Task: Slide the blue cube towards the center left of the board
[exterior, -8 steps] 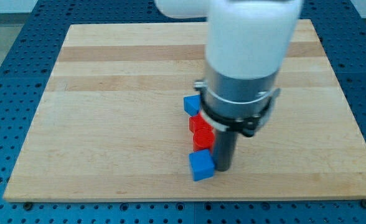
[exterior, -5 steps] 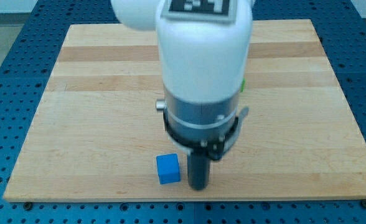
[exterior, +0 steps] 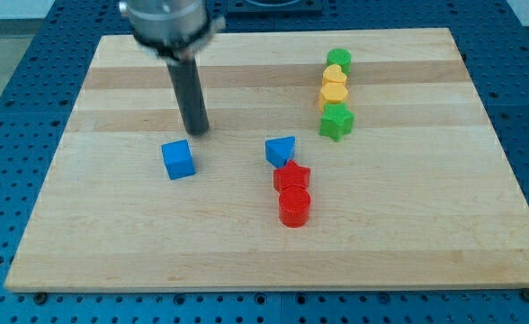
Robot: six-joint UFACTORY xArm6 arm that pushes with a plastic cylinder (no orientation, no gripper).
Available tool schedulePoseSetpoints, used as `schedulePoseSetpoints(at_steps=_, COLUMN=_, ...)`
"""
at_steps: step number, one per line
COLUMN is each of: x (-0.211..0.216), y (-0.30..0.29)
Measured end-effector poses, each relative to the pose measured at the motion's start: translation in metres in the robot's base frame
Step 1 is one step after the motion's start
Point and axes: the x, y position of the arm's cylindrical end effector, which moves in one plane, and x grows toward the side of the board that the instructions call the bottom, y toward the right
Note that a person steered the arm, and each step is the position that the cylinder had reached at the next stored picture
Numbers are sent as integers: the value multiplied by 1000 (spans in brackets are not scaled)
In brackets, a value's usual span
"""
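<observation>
The blue cube point(exterior: 178, 159) sits left of the middle of the surface point(exterior: 112, 234). My tip point(exterior: 196, 131) is just behind it, maybe not touching. There are no jaws. Next, push it left a little.

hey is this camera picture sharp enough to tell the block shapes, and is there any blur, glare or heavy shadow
In the camera view, the blocks are fairly sharp: the blue cube and the red blocks read clearly, while the yellow blocks are small and less distinct. The arm's upper part at the view's top is motion-blurred, and so is my tip. Lighting is even, with soft short shadows and no strong glare on the board.
</observation>
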Motion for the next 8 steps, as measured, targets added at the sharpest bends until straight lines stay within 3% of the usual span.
schedulePoseSetpoints(at_steps=1, x=-66, y=-26)
schedulePoseSetpoints(at_steps=2, x=-59, y=-10)
schedulePoseSetpoints(at_steps=3, x=1, y=40)
schedulePoseSetpoints(at_steps=4, x=102, y=65)
schedulePoseSetpoints(at_steps=5, x=147, y=60)
schedulePoseSetpoints(at_steps=6, x=177, y=41)
schedulePoseSetpoints(at_steps=7, x=179, y=24)
schedulePoseSetpoints(at_steps=8, x=152, y=5)
